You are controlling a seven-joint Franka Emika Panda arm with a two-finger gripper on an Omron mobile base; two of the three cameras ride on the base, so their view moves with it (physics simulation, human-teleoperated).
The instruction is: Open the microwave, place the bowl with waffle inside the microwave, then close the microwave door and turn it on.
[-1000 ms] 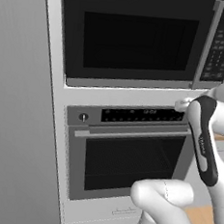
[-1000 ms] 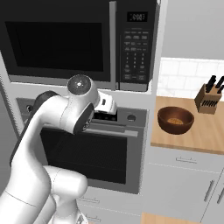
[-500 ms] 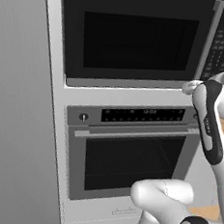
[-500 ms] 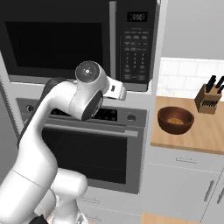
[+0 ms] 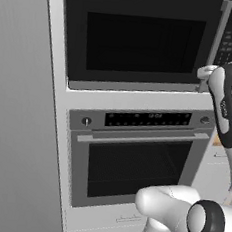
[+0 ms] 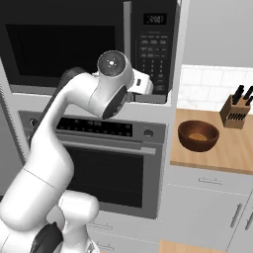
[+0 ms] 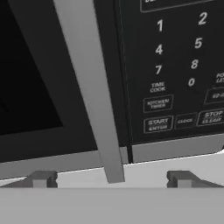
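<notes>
The large black built-in microwave (image 5: 145, 38) sits in a white cabinet column directly above a steel wall oven (image 5: 136, 157) with a horizontal handle bar. Its wide black door with a dark glass window (image 6: 64, 47) is shut, flush with the front, with a grey trim strip along its lower edge. A tall grey vertical bar handle (image 7: 89, 87) runs down the door's right side, just beside the black keypad panel (image 7: 179, 65), whose white numerals and labelled buttons for time cook, start and stop read clearly in the hand view. A small display (image 6: 154, 19) sits at the top of that panel.

The two-finger gripper (image 7: 109, 178) stands wide, holding nothing, its dark fingertips (image 7: 41, 178) spread either side of the lower end of the handle bar, close in front of the microwave's bottom edge.

To the right, on a wooden countertop (image 6: 227, 150), rests the small round reddish-brown bowl (image 6: 198, 136) with a pale piece of food inside it, well apart from the microwave. A wooden knife block (image 6: 236, 109) stands farther back and to the right of the bowl.
</notes>
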